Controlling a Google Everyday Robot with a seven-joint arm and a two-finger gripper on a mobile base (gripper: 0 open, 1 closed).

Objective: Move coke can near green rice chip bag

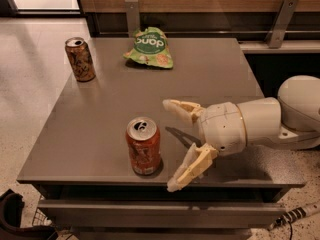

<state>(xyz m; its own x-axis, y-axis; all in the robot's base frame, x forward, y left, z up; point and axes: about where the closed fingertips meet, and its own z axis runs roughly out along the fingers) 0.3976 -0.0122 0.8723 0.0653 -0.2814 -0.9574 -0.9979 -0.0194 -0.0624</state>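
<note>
The coke can (143, 145), red-orange with a silver top and pull tab, stands upright near the front edge of the grey table (220, 74). The green rice chip bag (149, 47) lies at the table's far edge, a little left of centre. My gripper (171, 145) comes in from the right and is open, its two pale fingers spread wide, one above and one below. It sits just right of the can, a small gap away, and holds nothing.
A brown-and-gold patterned can (80, 59) stands upright at the table's far left corner. A wooden wall with metal brackets (132, 15) runs behind the table. My white arm (280, 116) reaches over the table's right side. Pale floor lies to the left.
</note>
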